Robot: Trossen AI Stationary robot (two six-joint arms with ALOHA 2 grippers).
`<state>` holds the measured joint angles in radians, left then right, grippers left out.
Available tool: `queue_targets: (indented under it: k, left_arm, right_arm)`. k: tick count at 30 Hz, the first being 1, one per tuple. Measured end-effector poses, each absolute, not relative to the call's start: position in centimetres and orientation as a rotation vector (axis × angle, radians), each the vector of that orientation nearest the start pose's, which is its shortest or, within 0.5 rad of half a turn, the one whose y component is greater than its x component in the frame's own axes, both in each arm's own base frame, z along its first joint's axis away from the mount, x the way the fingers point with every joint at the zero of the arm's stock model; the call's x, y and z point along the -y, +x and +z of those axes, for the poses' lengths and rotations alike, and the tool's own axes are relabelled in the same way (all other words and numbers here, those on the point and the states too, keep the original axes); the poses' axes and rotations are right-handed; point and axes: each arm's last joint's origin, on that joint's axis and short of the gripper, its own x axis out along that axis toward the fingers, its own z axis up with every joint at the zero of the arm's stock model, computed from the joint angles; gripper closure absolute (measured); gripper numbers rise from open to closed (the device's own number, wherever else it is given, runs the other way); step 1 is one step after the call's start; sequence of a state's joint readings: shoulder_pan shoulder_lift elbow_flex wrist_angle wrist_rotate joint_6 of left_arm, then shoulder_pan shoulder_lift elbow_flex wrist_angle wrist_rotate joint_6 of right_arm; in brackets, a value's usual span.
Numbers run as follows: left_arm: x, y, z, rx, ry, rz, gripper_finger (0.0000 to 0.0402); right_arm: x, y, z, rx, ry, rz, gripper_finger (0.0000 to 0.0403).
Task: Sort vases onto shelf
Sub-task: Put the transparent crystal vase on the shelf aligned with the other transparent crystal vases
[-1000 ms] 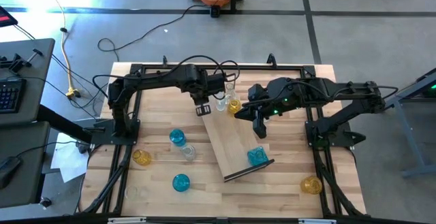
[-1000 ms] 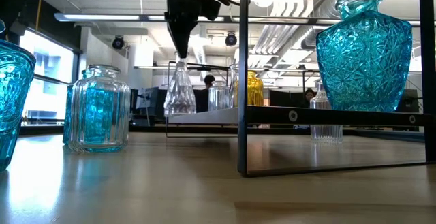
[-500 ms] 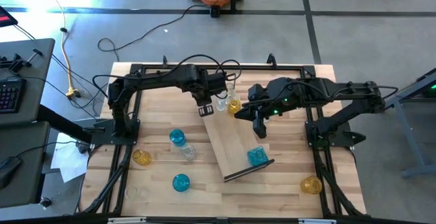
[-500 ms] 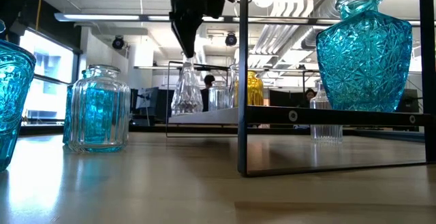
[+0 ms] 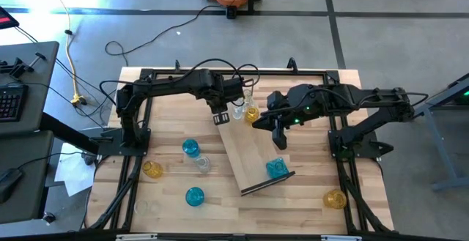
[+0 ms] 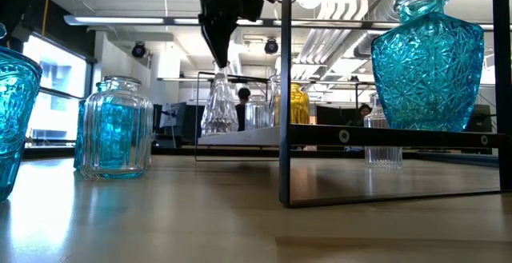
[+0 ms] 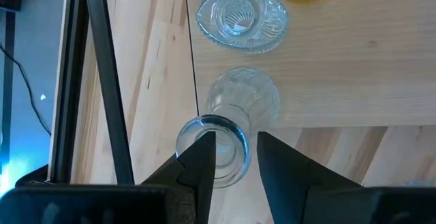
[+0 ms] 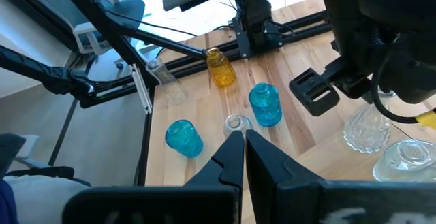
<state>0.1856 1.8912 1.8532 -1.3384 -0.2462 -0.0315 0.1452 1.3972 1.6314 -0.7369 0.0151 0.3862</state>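
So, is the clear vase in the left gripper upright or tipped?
Slightly tipped: the low view shows the clear vase leaning with its neck between the left gripper fingers.

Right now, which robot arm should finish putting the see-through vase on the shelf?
The left one. Its pincer already grips the clear vase by the rim at the shelf end. The right pincer is shut and holds nothing.

glossy cut-glass blue vase (image 6: 428, 59) on a pale matt wood shelf (image 5: 253, 157) with dark metal rims.
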Motion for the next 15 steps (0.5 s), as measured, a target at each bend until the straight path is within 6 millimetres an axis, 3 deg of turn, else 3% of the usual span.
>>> queue_targets:
  k: [6, 15]
  left_arm:
    - [-7.5, 36.4, 33.0, -1.308, 0.022, 0.383, 0.03]
    - [-7.5, 36.0, 38.5, -1.138, 0.04, 0.385, 0.03]
  right_arm:
    - [-4.1, 28.1, 43.2, -0.519, 0.336, 0.029, 0.0402]
    - [-4.0, 28.1, 43.2, -0.52, 0.336, 0.028, 0.0402]
